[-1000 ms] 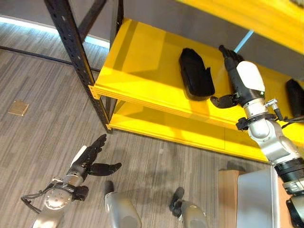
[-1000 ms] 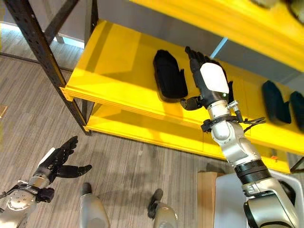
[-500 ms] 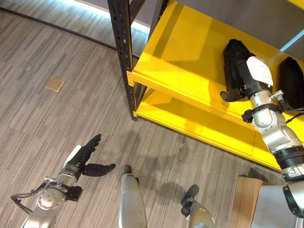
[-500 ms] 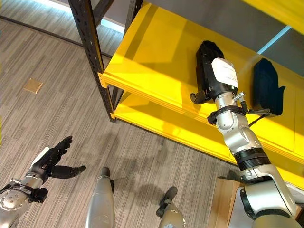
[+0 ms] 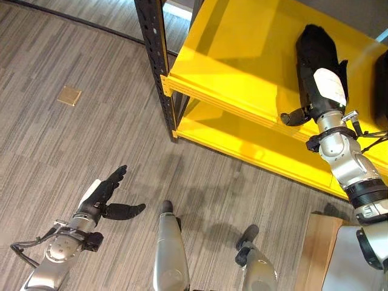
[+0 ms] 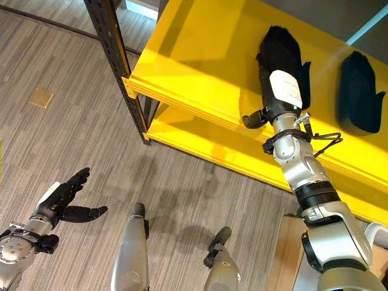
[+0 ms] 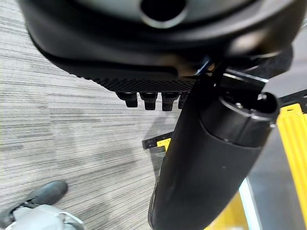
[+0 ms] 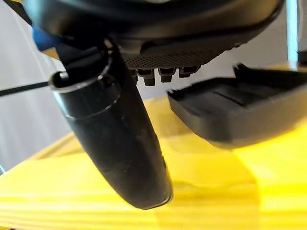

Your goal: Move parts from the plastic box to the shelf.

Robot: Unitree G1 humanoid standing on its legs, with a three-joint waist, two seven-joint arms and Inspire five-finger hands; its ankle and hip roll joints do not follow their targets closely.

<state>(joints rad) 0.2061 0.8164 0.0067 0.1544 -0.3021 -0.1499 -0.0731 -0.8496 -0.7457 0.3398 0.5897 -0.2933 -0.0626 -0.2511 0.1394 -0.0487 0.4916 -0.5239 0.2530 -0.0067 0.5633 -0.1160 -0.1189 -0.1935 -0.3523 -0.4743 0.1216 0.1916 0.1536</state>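
Observation:
A black moulded part [image 5: 315, 48] lies on the yellow shelf board [image 5: 242, 60]. My right hand [image 5: 325, 91], with its white cover, reaches over the part's near end; its fingers are straight and its thumb [image 8: 115, 139] sticks out to the side, so it is open. In the right wrist view the part [image 8: 240, 110] lies flat on the board just past the fingers; whether they touch it I cannot tell. My left hand [image 5: 103, 197] hangs low over the floor, open and holding nothing.
A second black part [image 6: 359, 94] lies further right on the same board. A black upright post [image 5: 154, 54] stands at the shelf's left corner, with a lower yellow board [image 5: 242, 145] beneath. A brass floor plate [image 5: 68, 95] and a wooden edge [image 5: 318, 254] are nearby.
The camera has shifted. My right hand, which stood beside the black part a second ago, now lies over its near end. The left hand keeps its pose.

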